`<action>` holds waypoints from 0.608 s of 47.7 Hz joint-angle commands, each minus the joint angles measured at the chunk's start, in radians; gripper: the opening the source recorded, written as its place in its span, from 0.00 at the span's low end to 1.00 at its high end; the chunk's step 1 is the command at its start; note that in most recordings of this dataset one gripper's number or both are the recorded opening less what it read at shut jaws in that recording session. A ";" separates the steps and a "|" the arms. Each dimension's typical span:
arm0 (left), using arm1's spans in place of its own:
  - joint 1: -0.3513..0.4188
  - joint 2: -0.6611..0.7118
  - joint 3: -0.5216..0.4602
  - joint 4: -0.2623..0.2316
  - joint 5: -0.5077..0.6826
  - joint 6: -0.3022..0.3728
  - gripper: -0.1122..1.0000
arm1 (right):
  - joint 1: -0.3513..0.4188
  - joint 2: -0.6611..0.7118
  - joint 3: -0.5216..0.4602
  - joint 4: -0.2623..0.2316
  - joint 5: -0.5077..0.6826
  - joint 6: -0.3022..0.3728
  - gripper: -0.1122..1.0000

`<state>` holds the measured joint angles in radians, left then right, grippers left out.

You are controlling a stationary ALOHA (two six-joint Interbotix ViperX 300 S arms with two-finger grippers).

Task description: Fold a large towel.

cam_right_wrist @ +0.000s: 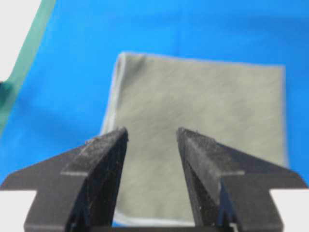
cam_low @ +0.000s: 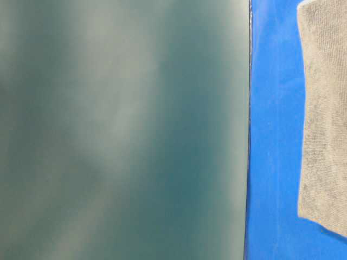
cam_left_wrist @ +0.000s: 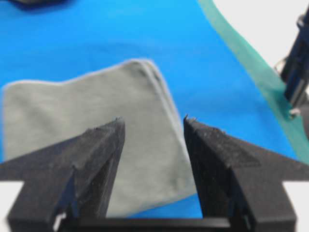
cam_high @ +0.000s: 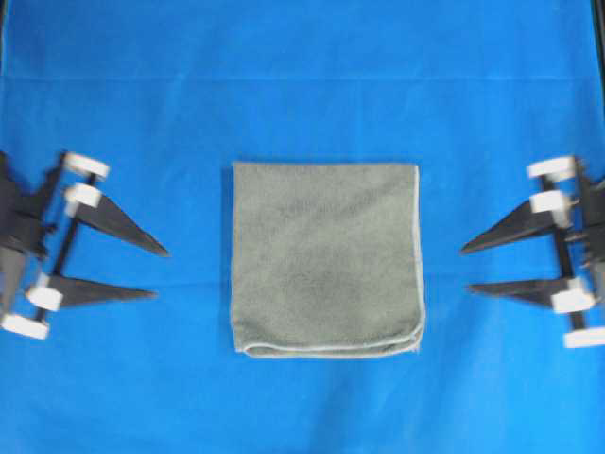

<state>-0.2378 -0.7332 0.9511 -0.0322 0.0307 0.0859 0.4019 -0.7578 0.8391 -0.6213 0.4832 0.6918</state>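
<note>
Bright blue cloth (cam_high: 302,85) covers the whole work surface, smooth and matte, with a faint crease running across it above the towel. No brand, label or writing can be read anywhere in the four views.

In the middle of the blue cloth lies the towel (cam_high: 326,260), a grey-green terry piece folded into a near-square block. Its far edge is straight and crisp; its near edge and right edge show a thin pale stitched border, and the near corners are rounded, with the layers slightly puffed at the near left corner. The left wrist view shows the towel (cam_left_wrist: 96,145) blurred and flat. In the table-level view a blurred dark green-grey surface (cam_low: 119,130) fills most of the picture, with a strip of blue and a coarse looped patch of towel (cam_low: 325,114) beyond it.

Open blue cloth surrounds the towel on all sides. The left gripper (cam_high: 161,274) sits well apart from the towel's left edge, its black tapered fingers (cam_left_wrist: 101,159) spread wide and holding nothing. The right gripper (cam_high: 465,270) sits apart from the right edge, fingers (cam_right_wrist: 104,164) likewise spread and empty, pointing toward the towel (cam_right_wrist: 203,125).
</note>
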 commanded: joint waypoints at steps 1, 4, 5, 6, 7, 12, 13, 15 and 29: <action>0.035 -0.107 0.026 0.002 0.035 0.002 0.55 | 0.003 -0.080 0.012 -0.040 0.012 0.002 0.56; 0.060 -0.169 0.058 0.003 0.061 0.002 0.55 | 0.002 -0.143 0.048 -0.058 0.018 0.002 0.56; 0.067 -0.189 0.069 0.003 0.071 0.002 0.55 | 0.003 -0.160 0.058 -0.061 0.018 0.002 0.56; 0.077 -0.206 0.080 0.002 0.077 0.002 0.55 | 0.002 -0.178 0.071 -0.066 0.017 0.002 0.56; 0.083 -0.224 0.092 0.002 0.083 0.002 0.55 | 0.002 -0.193 0.083 -0.069 0.017 0.002 0.56; 0.115 -0.321 0.158 0.002 0.095 0.002 0.55 | -0.003 -0.267 0.155 -0.074 0.012 0.005 0.56; 0.120 -0.336 0.170 0.002 0.095 0.000 0.55 | -0.003 -0.278 0.167 -0.074 0.009 0.006 0.56; 0.129 -0.367 0.193 0.002 0.095 -0.002 0.55 | -0.009 -0.299 0.193 -0.074 -0.002 0.009 0.56; 0.221 -0.534 0.345 -0.002 0.101 -0.026 0.55 | -0.101 -0.362 0.299 -0.074 -0.081 0.041 0.56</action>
<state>-0.0414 -1.2502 1.2885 -0.0322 0.1365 0.0660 0.3313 -1.1229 1.1336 -0.6903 0.4172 0.7317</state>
